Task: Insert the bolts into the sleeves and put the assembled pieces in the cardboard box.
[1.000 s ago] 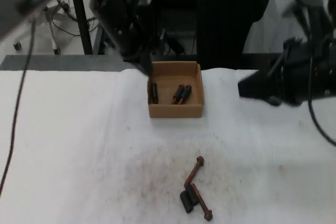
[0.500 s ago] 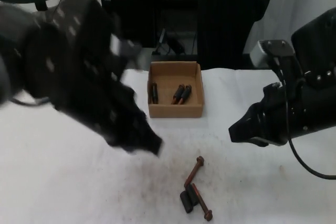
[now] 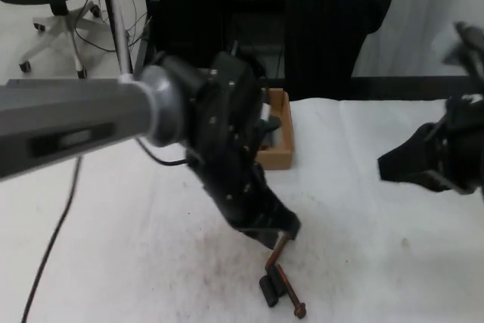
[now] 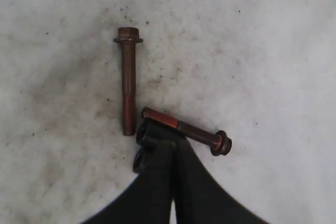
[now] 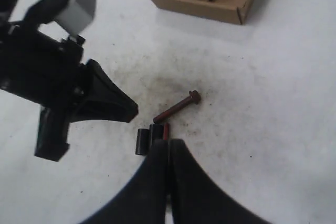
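Left gripper [image 3: 278, 229], fingers pressed together, empty, poised over the far bolt [image 4: 128, 80] on the white cloth [image 3: 393, 262]: long axis near-left to far-right, head far. Near bolt [image 3: 288, 291]: head near-right, touching one sleeve [image 3: 268, 290]. Right gripper [image 5: 169, 148], likewise closed, empty, well right.

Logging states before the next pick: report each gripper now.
Left gripper: shut, holding nothing.
Right gripper: shut, holding nothing.
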